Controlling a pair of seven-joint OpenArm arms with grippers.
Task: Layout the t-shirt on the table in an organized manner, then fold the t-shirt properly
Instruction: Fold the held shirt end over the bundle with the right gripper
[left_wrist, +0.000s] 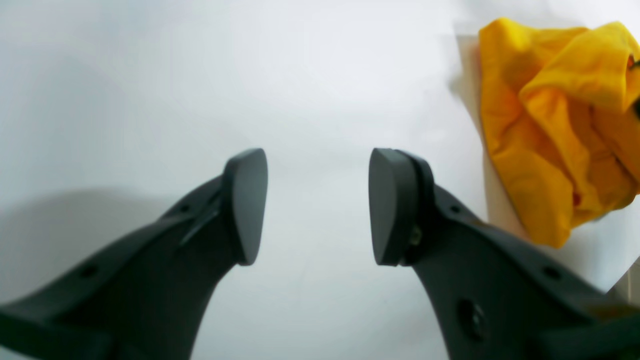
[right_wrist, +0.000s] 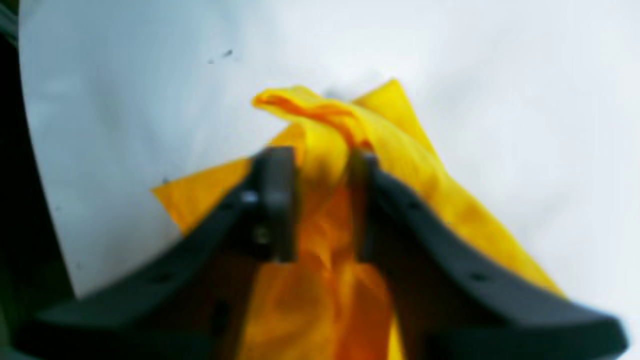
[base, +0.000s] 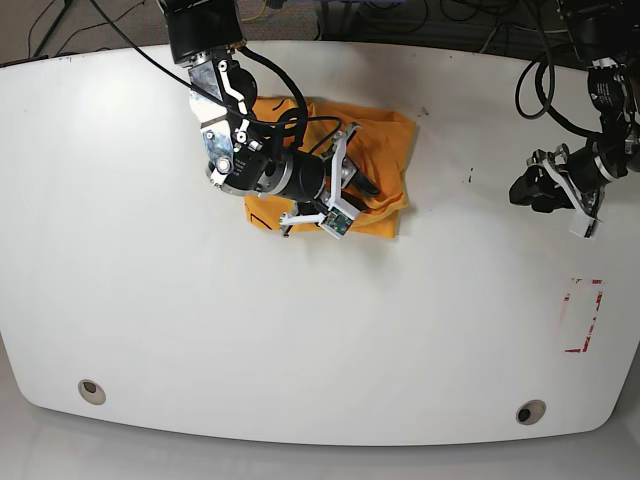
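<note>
Crumpled orange-yellow cloth t-shirt (base: 375, 160) lies bunched on the glossy white counter (base: 300, 330), toward its far edge. Right hand (right_wrist: 322, 200) appears clamped on a raised fold, though blurred. Left hand (left_wrist: 317, 205) hangs well apart, jaws spread, holding nothing.

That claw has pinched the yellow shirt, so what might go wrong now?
1. The right fingers pinch a bunched ridge of the crumpled t-shirt, possibly several layers, so lifting may raise a wad instead of spreading it.
2. The left fingers hang open over bare table, apart from the cloth; one-handed pulling may just drag the heap.
</note>
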